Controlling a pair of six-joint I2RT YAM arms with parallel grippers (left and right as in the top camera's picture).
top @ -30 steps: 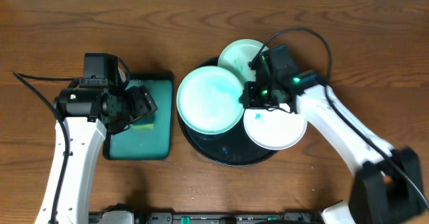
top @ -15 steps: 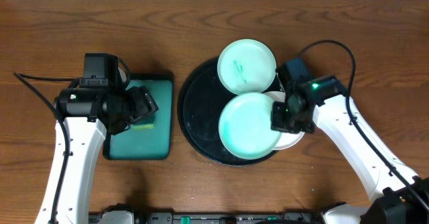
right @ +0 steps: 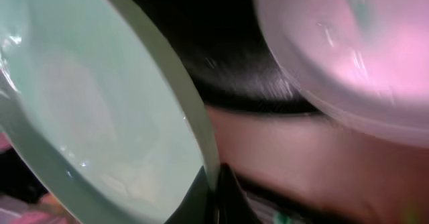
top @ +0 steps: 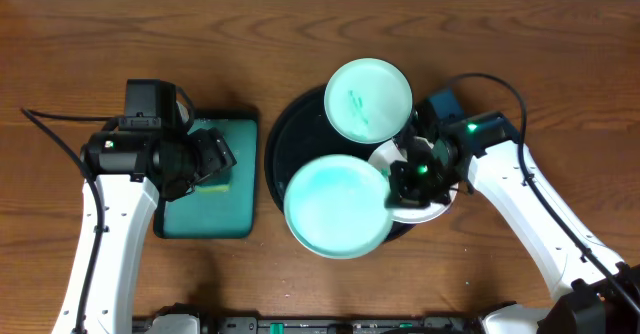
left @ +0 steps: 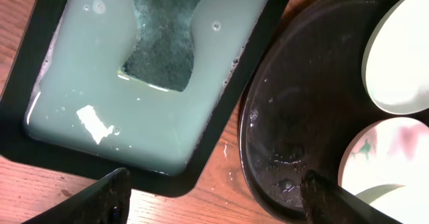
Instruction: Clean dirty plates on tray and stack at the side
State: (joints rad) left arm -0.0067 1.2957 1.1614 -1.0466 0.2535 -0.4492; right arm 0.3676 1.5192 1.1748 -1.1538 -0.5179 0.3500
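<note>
Wooden table (top: 100,34), black tray (top: 295,134) at centre: my right gripper (top: 393,196) pinched the rim of one mint plate (top: 338,206), raised over the tray's near-left edge. Another mint plate (top: 368,99) lay on its far edge, the white plate (top: 425,214) at its right edge. My left gripper (top: 212,159) hung spread over the teal tray (top: 205,214) holding a sponge (left: 161,43).

Left arm (top: 100,239) bent — jaws spread wide; right arm (top: 530,214) stretched inward, jaws clamped.
</note>
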